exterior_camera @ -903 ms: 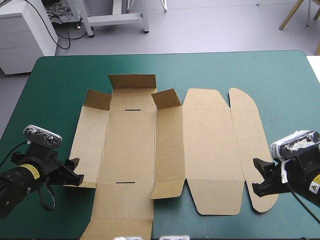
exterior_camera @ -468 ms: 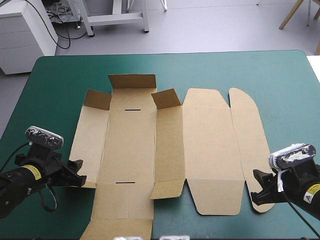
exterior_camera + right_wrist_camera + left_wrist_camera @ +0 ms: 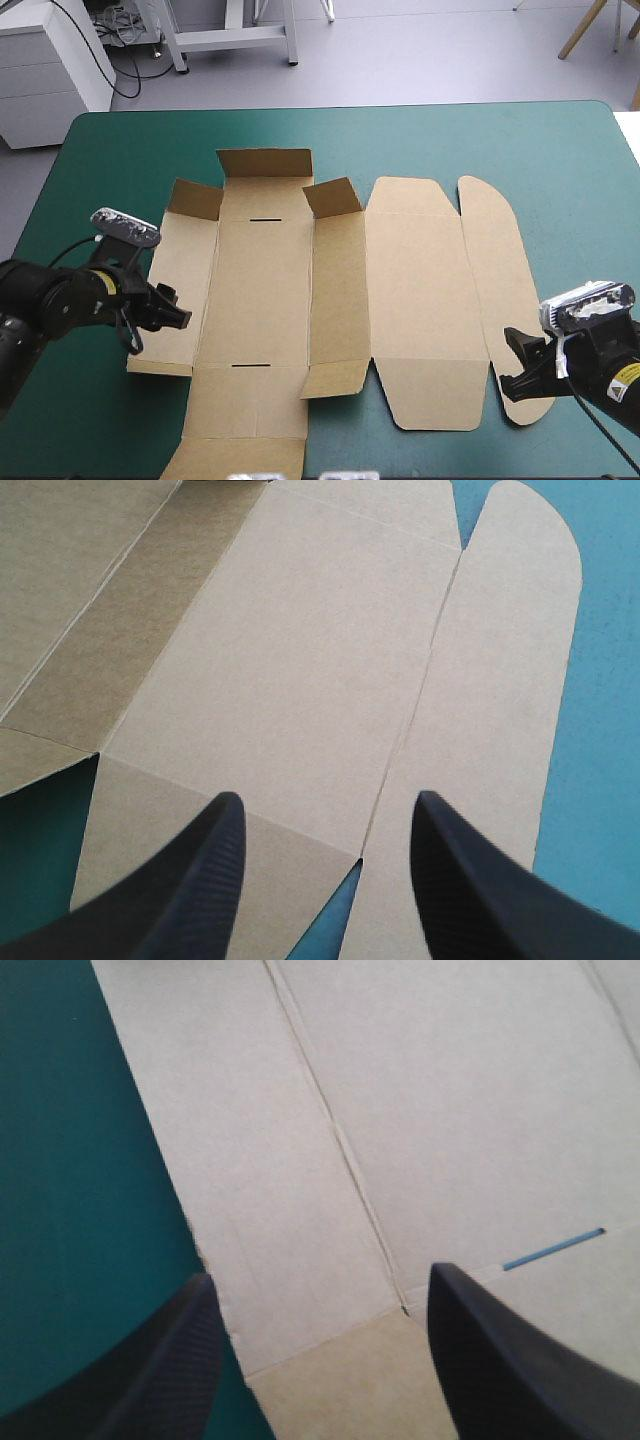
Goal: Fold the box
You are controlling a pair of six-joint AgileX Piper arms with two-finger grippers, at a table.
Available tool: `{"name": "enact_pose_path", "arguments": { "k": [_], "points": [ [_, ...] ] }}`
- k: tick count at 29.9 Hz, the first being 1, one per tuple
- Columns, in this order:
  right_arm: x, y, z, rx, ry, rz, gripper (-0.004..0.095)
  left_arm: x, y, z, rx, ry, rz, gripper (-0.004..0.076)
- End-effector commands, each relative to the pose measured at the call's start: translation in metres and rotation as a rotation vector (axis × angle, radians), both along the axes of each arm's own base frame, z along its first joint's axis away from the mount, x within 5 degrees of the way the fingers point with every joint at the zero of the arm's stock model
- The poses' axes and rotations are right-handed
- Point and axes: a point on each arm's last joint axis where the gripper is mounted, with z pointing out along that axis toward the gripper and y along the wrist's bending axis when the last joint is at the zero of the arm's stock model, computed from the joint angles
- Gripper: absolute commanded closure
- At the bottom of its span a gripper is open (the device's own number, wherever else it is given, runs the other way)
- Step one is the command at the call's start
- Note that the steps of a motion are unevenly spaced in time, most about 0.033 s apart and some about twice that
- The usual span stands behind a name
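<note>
Left gripper (image 3: 322,1275) wide open, nothing held, hovering at the near end of the left side wall (image 3: 182,255), right on its outer edge: 1 finger over the teal-green cover (image 3: 420,140), the other over board. Right gripper (image 3: 328,797) also open and empty, sitting over the near end of the lid (image 3: 420,290) where the rounded flap (image 3: 500,280) joins it. The box (image 3: 262,290) lies flat mid-table, with only the far end wall (image 3: 265,162), the 2 far corner tabs (image 3: 330,197) and the near left tab tipped up a little. Step in hand looks like raising the left side wall. To do it well: slip 1 finger under the outer edge, keep off the crease, clamp nearer mid-length if reach allows so the wall doesn't twist, then swing it about the crease instead of dragging sideways, else the whole sheet probably skates. Right side could press the lid down as an anchor
</note>
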Motion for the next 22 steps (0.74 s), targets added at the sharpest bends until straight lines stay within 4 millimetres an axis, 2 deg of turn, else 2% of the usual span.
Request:
{"name": "enact_pose_path", "arguments": {
  "k": [1, 3, 6, 7, 9, 12, 16, 20, 22],
  "points": [
    [0.003, 0.001, 0.013, 0.042, -0.081, -0.010, 0.0450, 0.027, 0.006, 0.004, 0.068, -0.017, 0.050, 0.0293],
    [0.003, 0.001, 0.013, 0.048, -0.082, -0.008, 0.0450, 0.037, 0.017, -0.003, 0.096, 0.023, 0.098, 0.0293],
    [0.003, 0.002, 0.014, 0.052, -0.090, -0.008, 0.0450, 0.046, 0.053, -0.009, 0.117, 0.072, 0.239, 0.0293],
    [0.003, 0.002, 0.014, 0.054, -0.092, -0.007, 0.0450, 0.046, 0.060, -0.010, 0.113, 0.078, 0.265, 0.0293],
    [0.004, 0.002, 0.014, 0.056, -0.098, -0.007, 0.0450, 0.043, 0.087, -0.011, 0.087, 0.095, 0.363, 0.0293],
    [0.004, 0.002, 0.015, 0.044, -0.112, 0.004, 0.0450, 0.037, 0.108, -0.018, -0.061, 0.122, 0.445, 0.0293],
    [0.005, 0.002, 0.016, 0.046, -0.121, 0.003, 0.0450, 0.032, 0.123, -0.038, -0.228, 0.117, 0.505, 0.0293],
    [0.005, 0.002, 0.016, 0.046, -0.121, 0.003, 0.0450, 0.035, 0.131, -0.063, -0.379, 0.130, 0.540, 0.0293],
    [0.005, 0.002, 0.016, 0.046, -0.121, 0.003, 0.0450, 0.039, 0.133, -0.068, -0.437, 0.155, 0.544, 0.0293]
  ]
}}
